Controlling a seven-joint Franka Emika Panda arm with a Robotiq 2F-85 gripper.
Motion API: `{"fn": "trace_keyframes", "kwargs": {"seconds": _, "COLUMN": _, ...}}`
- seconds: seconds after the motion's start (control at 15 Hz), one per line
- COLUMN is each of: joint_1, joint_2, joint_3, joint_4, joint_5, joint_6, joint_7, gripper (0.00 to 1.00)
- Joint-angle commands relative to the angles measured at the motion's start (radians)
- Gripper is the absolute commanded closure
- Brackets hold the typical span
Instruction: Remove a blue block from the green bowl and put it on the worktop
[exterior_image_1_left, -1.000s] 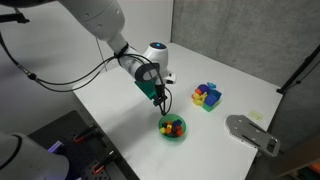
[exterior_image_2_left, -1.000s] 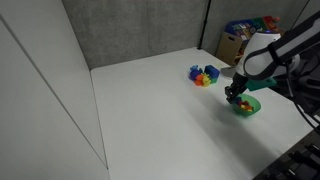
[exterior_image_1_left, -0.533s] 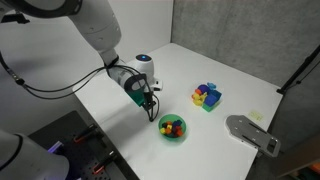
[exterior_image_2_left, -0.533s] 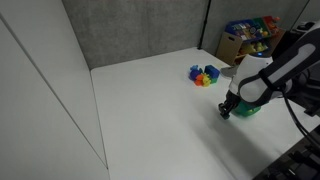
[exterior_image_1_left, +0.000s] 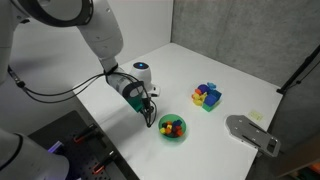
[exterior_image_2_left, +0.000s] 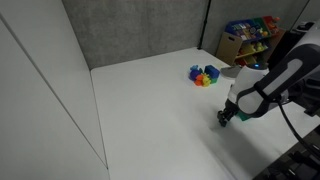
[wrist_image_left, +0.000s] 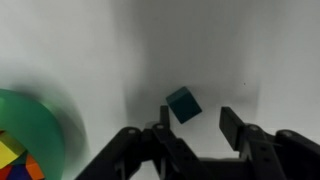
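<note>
In the wrist view my gripper (wrist_image_left: 196, 125) is open, its two black fingers spread apart. The blue block (wrist_image_left: 182, 104), a small dark cube turned at an angle, sits against the white worktop (wrist_image_left: 250, 50) just ahead of the fingers, close to one fingertip and not clamped. The green bowl (wrist_image_left: 30, 135) is at the side of that view with colored blocks inside. In an exterior view my gripper (exterior_image_1_left: 150, 118) is low over the worktop just beside the green bowl (exterior_image_1_left: 172, 127). In an exterior view the gripper (exterior_image_2_left: 224, 117) hides most of the bowl.
A cluster of colored blocks stands further back on the worktop; it also shows in an exterior view (exterior_image_2_left: 204, 76). A grey device (exterior_image_1_left: 250, 132) lies at the table's edge. A box of toys (exterior_image_2_left: 250, 35) stands beyond the table.
The gripper has moved from above the green bowl out to the side and down toward the worktop. The bowl and the cluster of blocks have not moved.
</note>
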Motion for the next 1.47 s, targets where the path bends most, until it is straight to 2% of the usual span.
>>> {"fn": "trace_keyframes", "kwargs": {"seconds": 0.0, "joint_1": 0.006, "joint_2": -0.037, "joint_3": -0.015, "joint_4": -0.009, "joint_5": -0.008, "joint_6": -0.032, "joint_7": 0.008, "gripper": 0.14}}
{"fn": "trace_keyframes", "kwargs": {"seconds": 0.13, "joint_1": -0.008, "joint_2": -0.081, "joint_3": -0.012, "joint_4": -0.018, "joint_5": -0.01, "joint_6": -0.075, "joint_7": -0.004, "gripper": 0.01}}
{"fn": "trace_keyframes", "kwargs": {"seconds": 0.27, "joint_1": -0.015, "joint_2": -0.127, "joint_3": -0.015, "joint_4": -0.022, "joint_5": -0.013, "joint_6": -0.131, "joint_7": -0.01, "gripper": 0.0}}
{"fn": "trace_keyframes", "kwargs": {"seconds": 0.6, "joint_1": -0.018, "joint_2": -0.288, "joint_3": -0.074, "joint_4": -0.032, "joint_5": -0.053, "joint_6": -0.312, "joint_7": -0.001, "gripper": 0.0}}
{"fn": "trace_keyframes", "kwargs": {"seconds": 0.93, "joint_1": -0.068, "joint_2": -0.456, "joint_3": -0.099, "joint_4": -0.032, "joint_5": -0.134, "joint_6": -0.494, "joint_7": -0.056, "gripper": 0.0}}
{"fn": "trace_keyframes", "kwargs": {"seconds": 1.2, "joint_1": -0.124, "joint_2": -0.593, "joint_3": -0.097, "joint_4": -0.034, "joint_5": -0.155, "joint_6": -0.641, "joint_7": -0.17, "gripper": 0.0}}
{"fn": "trace_keyframes", "kwargs": {"seconds": 1.4, "joint_1": -0.16, "joint_2": -0.69, "joint_3": -0.099, "joint_4": -0.035, "joint_5": -0.115, "joint_6": -0.758, "joint_7": -0.305, "gripper": 0.0}}
